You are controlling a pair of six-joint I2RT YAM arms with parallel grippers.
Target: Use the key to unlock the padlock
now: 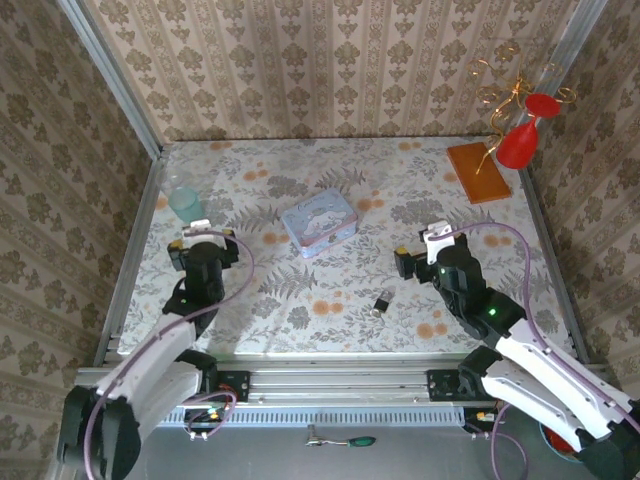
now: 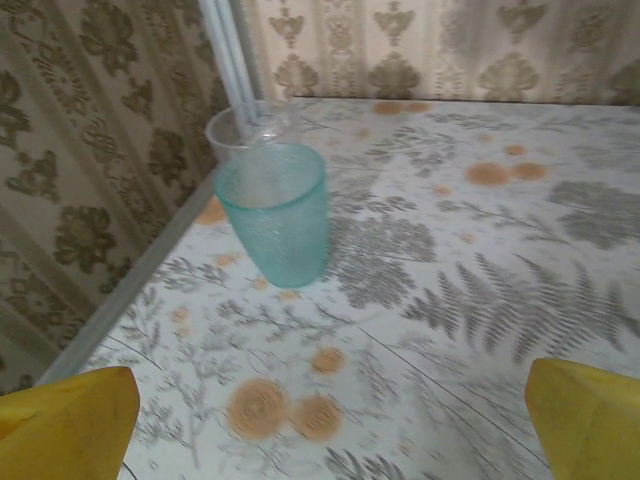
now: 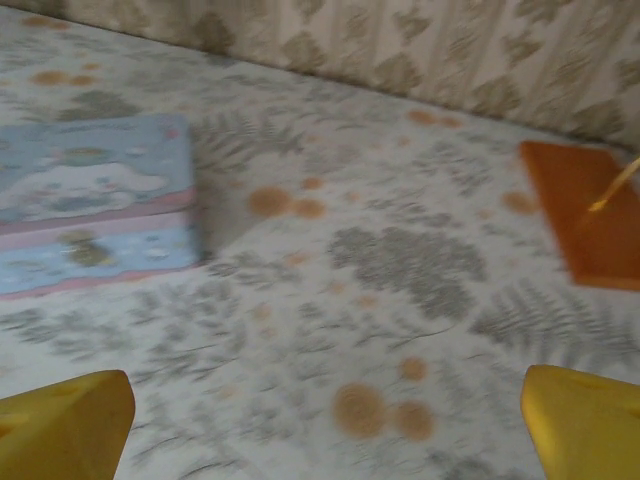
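step: approach | padlock [image 1: 383,301] on surface [image 1: 300,325], near front edge, beside right arm | right end effector [image 1: 437,233] wide, empty, beyond lock | left end effector [image 1: 198,229] wide, empty | advice: draw right back, descend squarely over lock | key too small to tell

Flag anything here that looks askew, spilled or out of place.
Nothing looks spilled or broken. The pale blue tin sits at an angle to the edges of the table, and a small green-handled tool lies off it, beyond the near edge.
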